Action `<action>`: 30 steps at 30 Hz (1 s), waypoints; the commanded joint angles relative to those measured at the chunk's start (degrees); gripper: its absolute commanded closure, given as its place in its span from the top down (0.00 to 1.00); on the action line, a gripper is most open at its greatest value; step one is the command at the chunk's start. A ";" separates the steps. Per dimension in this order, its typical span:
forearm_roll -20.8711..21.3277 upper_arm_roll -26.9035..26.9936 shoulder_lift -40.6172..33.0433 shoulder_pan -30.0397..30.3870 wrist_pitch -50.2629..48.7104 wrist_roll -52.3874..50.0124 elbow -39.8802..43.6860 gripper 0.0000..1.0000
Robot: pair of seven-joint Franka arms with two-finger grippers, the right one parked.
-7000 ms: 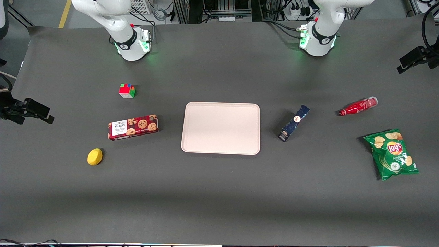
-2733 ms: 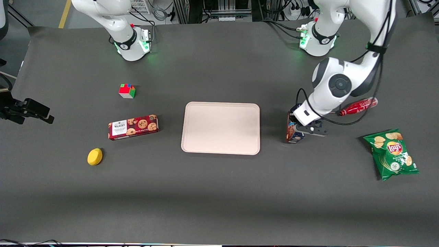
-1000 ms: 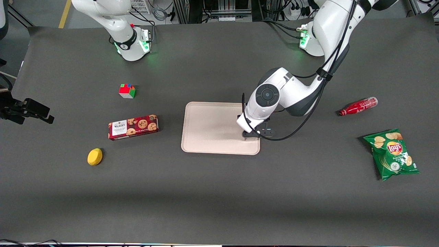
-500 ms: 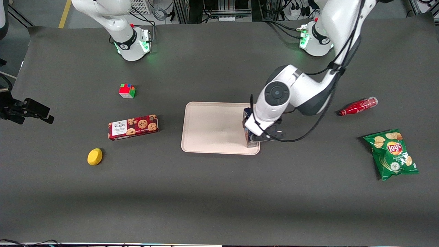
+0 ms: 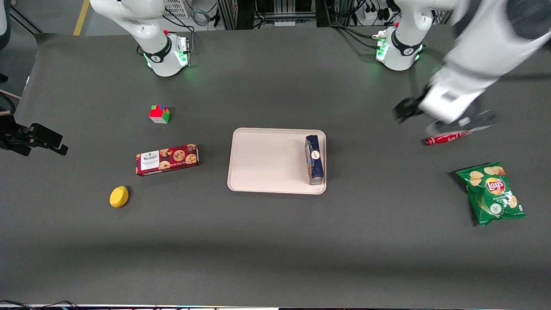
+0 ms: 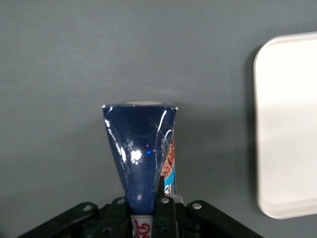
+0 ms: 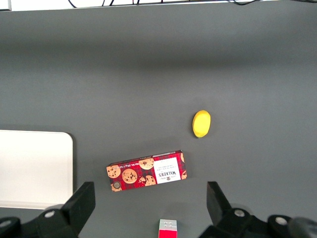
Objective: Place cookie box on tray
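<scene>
The navy cookie box point(image 5: 314, 159) lies flat on the pink-beige tray point(image 5: 267, 159), along the rim nearest the working arm's end. My left gripper point(image 5: 450, 124) is well away from it, blurred with motion, above the red bottle point(image 5: 447, 137), open and holding nothing. The left wrist view disagrees with this. There the cookie box point(image 6: 143, 148) stands upright between the gripper's point(image 6: 148, 203) fingers over bare table, with the tray point(image 6: 290, 129) edge beside it.
A green chip bag point(image 5: 492, 193) lies toward the working arm's end. Toward the parked arm's end are a red tartan cookie box point(image 5: 167, 159), a yellow lemon point(image 5: 119, 196) and a colour cube point(image 5: 159, 114).
Half a second ago the gripper was down on the cookie box at the tray. It has let go and swung away toward the red bottle. The box stays on the tray.
</scene>
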 commanded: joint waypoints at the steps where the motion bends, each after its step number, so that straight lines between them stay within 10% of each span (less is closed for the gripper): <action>1: -1.22 8.03 -8.03 -0.30 -9.02 12.82 -0.71 1.00; 10: 3.17 18.33 -20.51 -0.21 -7.81 27.08 -11.77 1.00; 30: 3.79 18.16 -21.41 0.14 -0.68 26.64 -13.55 1.00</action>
